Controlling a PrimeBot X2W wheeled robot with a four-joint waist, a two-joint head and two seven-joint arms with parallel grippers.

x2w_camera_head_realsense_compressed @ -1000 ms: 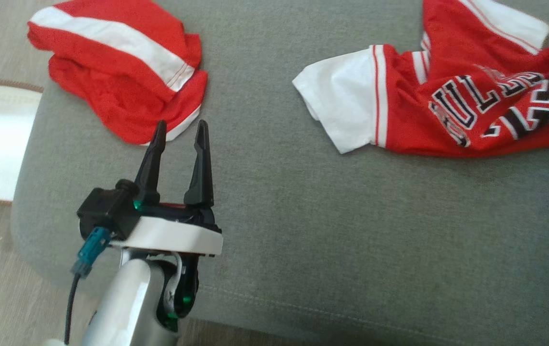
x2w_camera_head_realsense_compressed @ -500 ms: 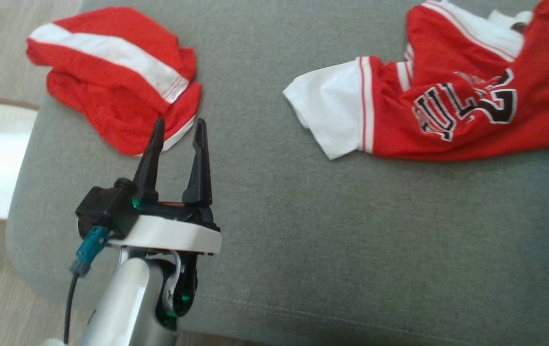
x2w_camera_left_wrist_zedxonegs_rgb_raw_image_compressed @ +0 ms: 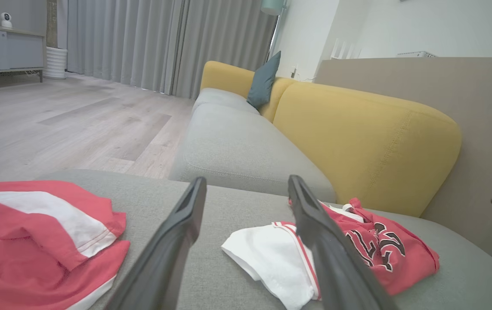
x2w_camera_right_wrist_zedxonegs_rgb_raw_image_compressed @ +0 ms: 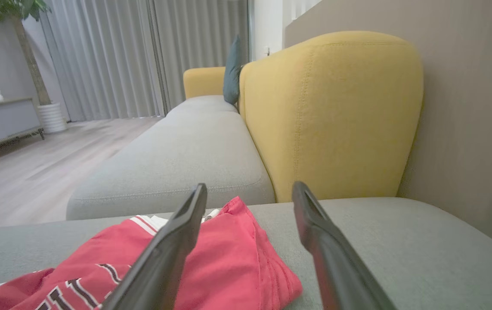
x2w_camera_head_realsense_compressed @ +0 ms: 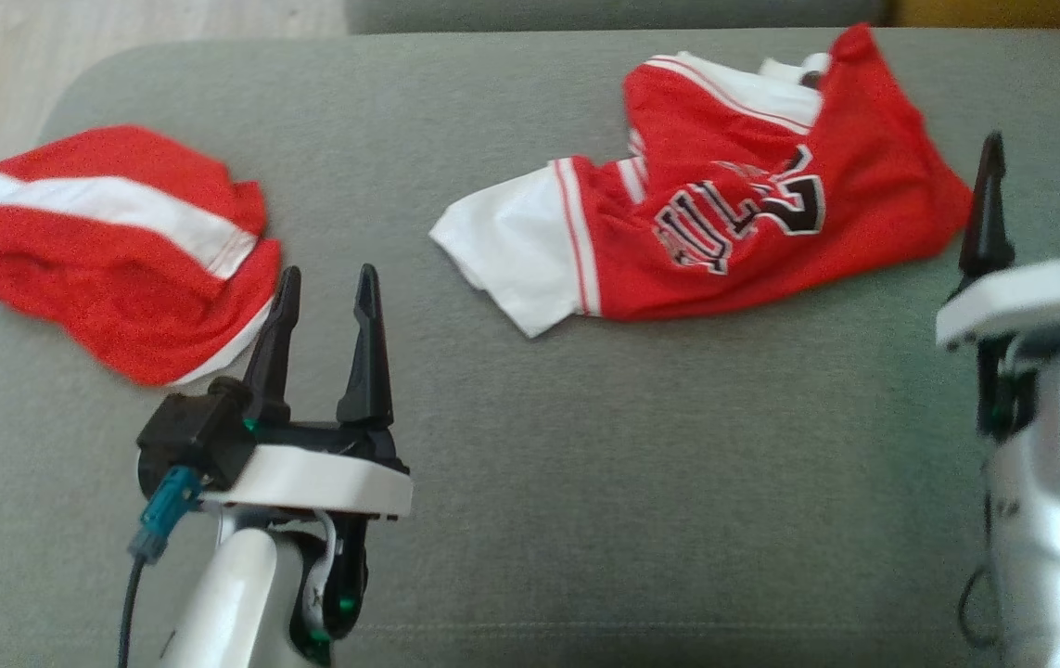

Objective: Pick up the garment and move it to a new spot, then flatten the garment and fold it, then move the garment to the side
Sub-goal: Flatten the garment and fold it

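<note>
Right gripper (x2w_camera_head_realsense_compressed: 1032,144) opened, left gripper (x2w_camera_head_realsense_compressed: 327,273) open, two garments (x2w_camera_head_realsense_compressed: 724,213) (x2w_camera_head_realsense_compressed: 112,250)

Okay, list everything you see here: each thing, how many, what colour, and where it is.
jersey: one, red with a white sleeve and dark lettering, crumpled on the seat cushion, towards the right
striped garment: one, red with a white band, bunched at the cushion's left edge
seat cushion: one, grey, under both garments
backrest: one nearby, yellow, behind the jersey
pillow: one, teal, leaning further along the sofa
curtains: grey, far side of the room
floor: pale wood, beside the sofa
left pincer: one, dark fingers, open, over the cushion by the striped garment
right pincer: one, dark fingers, open, just right of the jersey
</note>
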